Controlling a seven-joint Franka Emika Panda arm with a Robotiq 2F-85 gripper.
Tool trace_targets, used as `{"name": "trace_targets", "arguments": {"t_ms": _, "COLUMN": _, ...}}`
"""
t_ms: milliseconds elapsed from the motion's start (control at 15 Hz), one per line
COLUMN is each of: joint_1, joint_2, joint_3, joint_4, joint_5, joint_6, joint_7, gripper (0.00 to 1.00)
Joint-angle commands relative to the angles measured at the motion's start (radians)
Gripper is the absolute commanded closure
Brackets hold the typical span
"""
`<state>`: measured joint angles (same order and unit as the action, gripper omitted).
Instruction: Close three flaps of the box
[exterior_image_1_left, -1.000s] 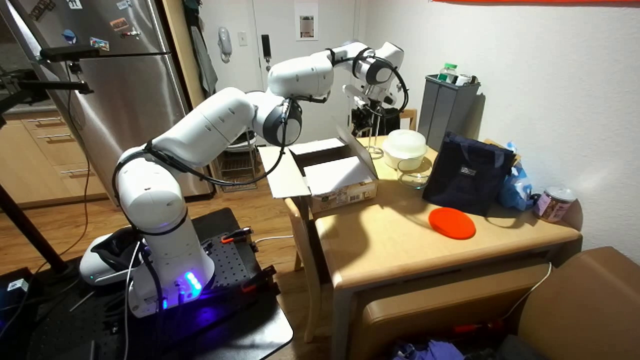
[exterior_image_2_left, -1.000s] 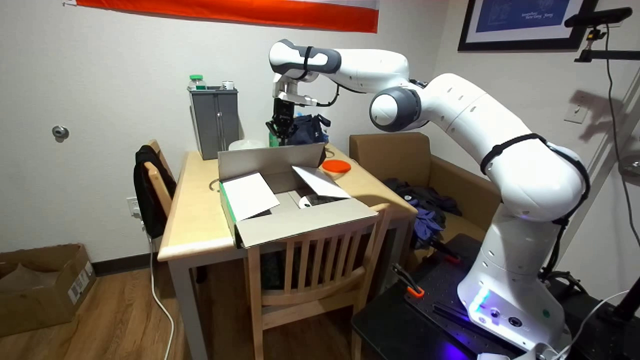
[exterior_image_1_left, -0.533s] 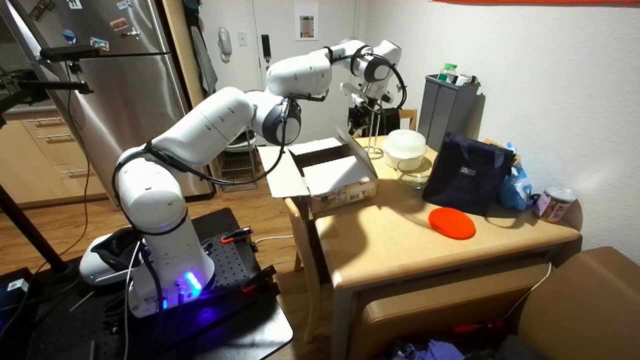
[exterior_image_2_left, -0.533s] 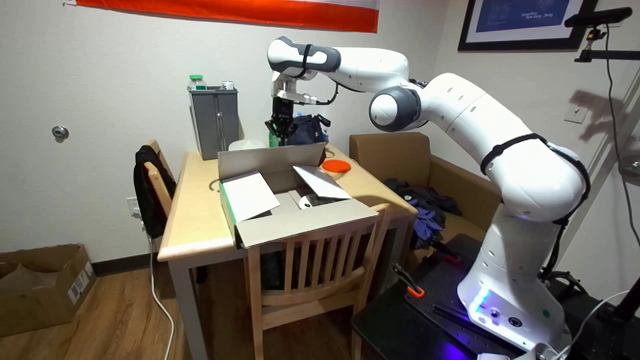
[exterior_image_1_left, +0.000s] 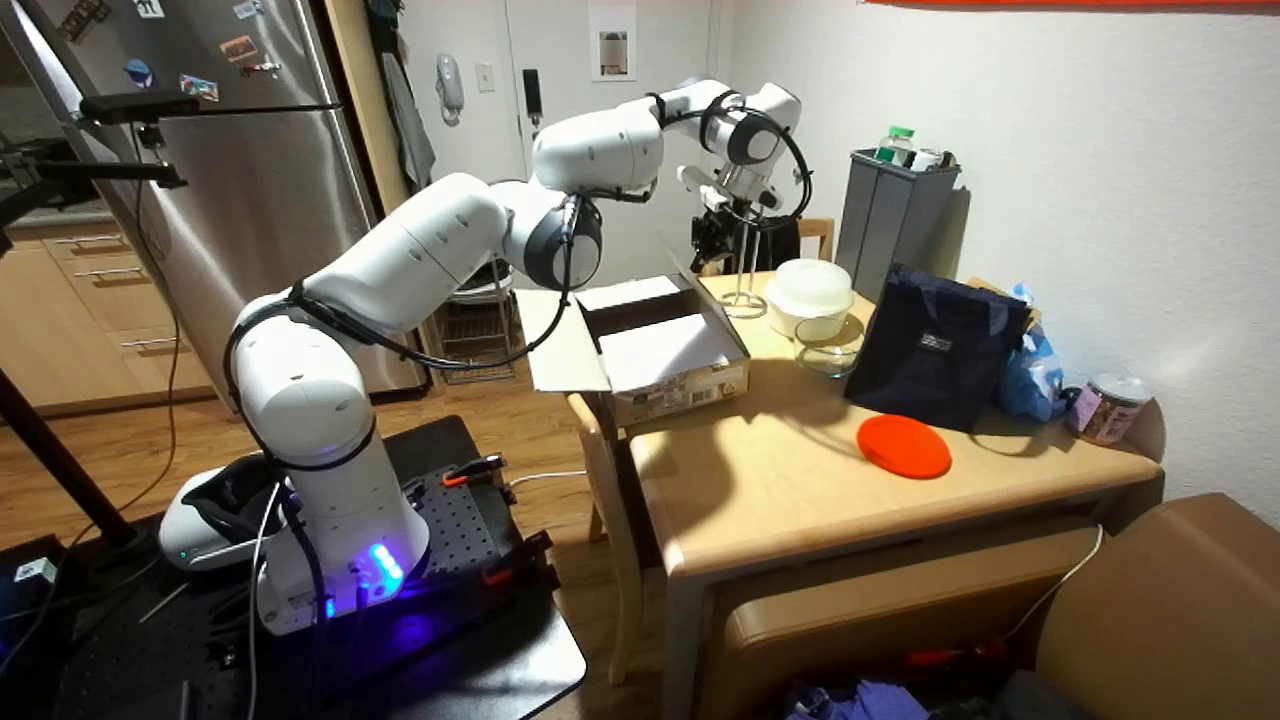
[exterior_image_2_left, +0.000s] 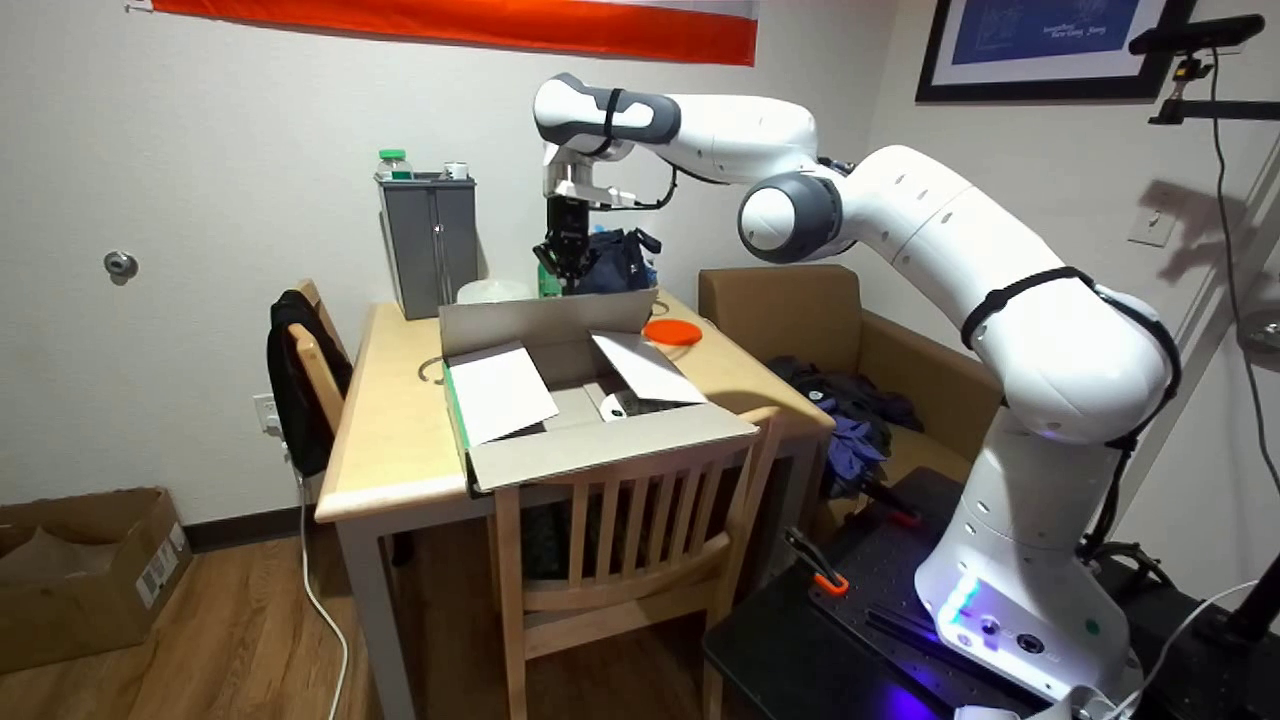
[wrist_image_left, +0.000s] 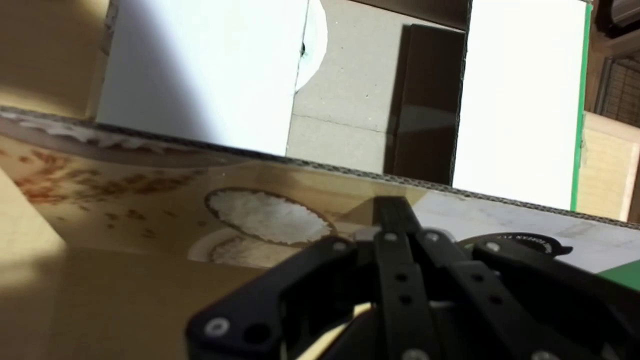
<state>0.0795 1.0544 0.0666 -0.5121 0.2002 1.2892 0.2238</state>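
The box (exterior_image_1_left: 690, 392) sits open at the table's edge, and its green side (exterior_image_2_left: 457, 415) shows in an exterior view. Two white-faced flaps (exterior_image_2_left: 500, 392) (exterior_image_2_left: 648, 367) lean inward over the opening. The flap on the robot's side (exterior_image_2_left: 612, 445) is folded outward over the chair back. The far flap (exterior_image_2_left: 545, 322) stands upright. My gripper (exterior_image_1_left: 703, 262) points down behind that upright flap, outside the box. In the wrist view my gripper (wrist_image_left: 392, 212) has its fingertips together, empty, close against the flap's printed outer face; I cannot tell whether they touch. A white round object (wrist_image_left: 315, 47) shows inside.
A wire stand (exterior_image_1_left: 745, 307), a white lidded bowl (exterior_image_1_left: 810, 295) and a glass bowl (exterior_image_1_left: 828, 358) stand near the gripper. A dark bag (exterior_image_1_left: 930, 350) and a red lid (exterior_image_1_left: 904, 446) are further along the table. A wooden chair (exterior_image_2_left: 620, 580) stands against the box.
My gripper has moved slightly toward the robot's side. The box has shifted and turned a little the same way. The flaps keep nearly the same pose.
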Motion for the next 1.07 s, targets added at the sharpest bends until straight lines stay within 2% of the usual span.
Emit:
{"name": "trace_targets", "arguments": {"t_ms": 0, "joint_1": 0.001, "joint_2": -0.004, "joint_3": 0.011, "joint_4": -0.033, "joint_5": 0.018, "joint_6": -0.037, "joint_7": 0.022, "gripper": 1.0}}
{"name": "trace_targets", "arguments": {"t_ms": 600, "joint_1": 0.001, "joint_2": 0.033, "joint_3": 0.02, "joint_4": -0.069, "joint_5": 0.037, "joint_6": -0.025, "joint_7": 0.034, "gripper": 1.0}}
{"name": "trace_targets", "arguments": {"t_ms": 1000, "joint_1": -0.007, "joint_2": 0.05, "joint_3": 0.022, "joint_4": -0.189, "joint_5": 0.083, "joint_6": 0.0, "joint_7": 0.035, "gripper": 1.0}}
